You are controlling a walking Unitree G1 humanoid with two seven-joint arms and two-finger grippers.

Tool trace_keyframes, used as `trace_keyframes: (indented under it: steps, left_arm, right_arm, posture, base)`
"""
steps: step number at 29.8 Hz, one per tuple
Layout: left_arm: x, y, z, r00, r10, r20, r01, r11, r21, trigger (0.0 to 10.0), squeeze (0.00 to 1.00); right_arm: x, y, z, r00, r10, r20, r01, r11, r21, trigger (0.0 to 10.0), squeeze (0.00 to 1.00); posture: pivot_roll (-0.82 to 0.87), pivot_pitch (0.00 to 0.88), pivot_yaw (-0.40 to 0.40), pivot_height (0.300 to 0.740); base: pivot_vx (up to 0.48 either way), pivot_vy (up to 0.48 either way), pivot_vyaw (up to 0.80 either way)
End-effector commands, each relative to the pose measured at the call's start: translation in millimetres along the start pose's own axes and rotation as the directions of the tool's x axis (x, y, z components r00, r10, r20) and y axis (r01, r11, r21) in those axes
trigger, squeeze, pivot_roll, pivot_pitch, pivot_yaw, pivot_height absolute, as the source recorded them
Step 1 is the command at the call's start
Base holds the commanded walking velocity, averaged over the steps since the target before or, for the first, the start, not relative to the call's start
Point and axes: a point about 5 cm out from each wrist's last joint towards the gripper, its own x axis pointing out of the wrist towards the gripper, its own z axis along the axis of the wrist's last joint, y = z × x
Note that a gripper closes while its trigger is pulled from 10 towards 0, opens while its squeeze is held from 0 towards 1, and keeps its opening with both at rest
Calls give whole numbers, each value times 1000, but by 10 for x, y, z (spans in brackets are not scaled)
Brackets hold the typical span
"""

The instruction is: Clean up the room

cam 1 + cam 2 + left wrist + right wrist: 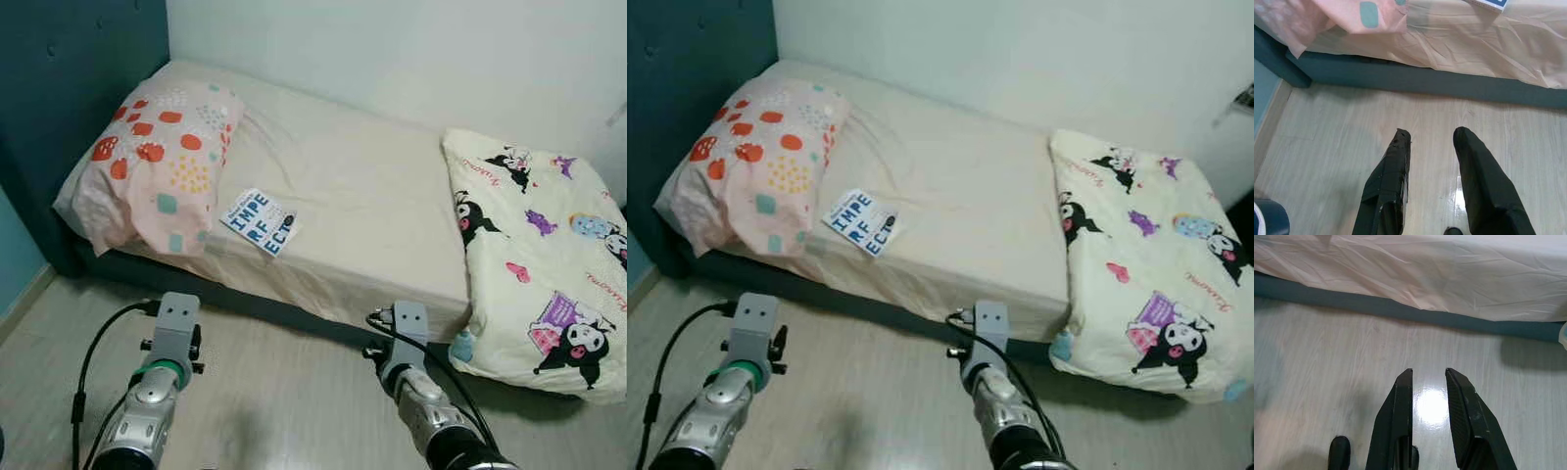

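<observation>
Single bed (372, 196) with a cream fitted sheet across the middle of the frame, dark teal base along its lower edge and a teal padded headboard (69, 69) in the upper left corner. Pink pillow (147, 162) with red, yellow and teal blobs at the left end, overhanging the mattress edge. Small book (260, 222) with a white-and-blue cover and block letters just right of the pillow, lying flat on the sheet near the front edge, close beside the pillow's corner. Cream duvet (544, 264) printed with black-and-white cartoon characters bunched at the right end of the bed, draping over the mattress corner towards the floor. Pale wood-look floor (294, 401) along the bottom of the frame.

Left hand (1431, 139) low at bottom left, over the floor short of the bed base, fingers (1388, 186) spread apart, nothing between them. Right hand (1428, 373) at bottom centre-right, likewise above bare floor just before the bed's edge, fingers (1462, 411) apart with a narrower gap, gripping nothing. Both well apart from the book.
</observation>
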Motion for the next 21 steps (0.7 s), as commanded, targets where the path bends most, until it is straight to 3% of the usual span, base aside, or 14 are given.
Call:
trace_keyframes:
  steps: [1, 4, 9, 13, 21]
  left_arm:
    - [-4, -89, -38, 999, -30, -28, 29, 999, -12, 10000, 0]
    - [-15, -152, -14, 999, -42, -21, 41, 999, -26, 10000, 0]
    - [-92, -224, -146, 996, -72, -54, 71, 997, -13, 10000, 0]
    - [-94, -204, -161, 994, -96, -61, 95, 995, -20, 10000, 0]
    - [-57, -196, -110, 995, -82, -53, 81, 996, -32, 10000, 0]
  right_arm:
    - [-20, -79, -56, 1000, -14, -16, 14, 1000, -13, 10000, 0]
    - [-32, -94, -100, 999, -19, -30, 19, 1000, -23, 10000, 0]
    - [-44, -66, -160, 999, -26, -38, 25, 999, -22, 10000, 0]
    - [-63, -95, -206, 998, -46, -42, 46, 999, -1, 10000, 0]
    - [-69, -138, -219, 997, -43, -57, 42, 999, -28, 10000, 0]
  posture:
    - [156, 32, -116, 740]
    - [158, 39, -105, 740]
    - [140, 39, -53, 740]
    - [126, 38, -36, 740]
    - [107, 29, -91, 740]
  base:
    - [0, 0, 0]
    - [0, 0, 0]
    - [0, 0, 0]
    - [0, 0, 0]
    - [0, 0, 0]
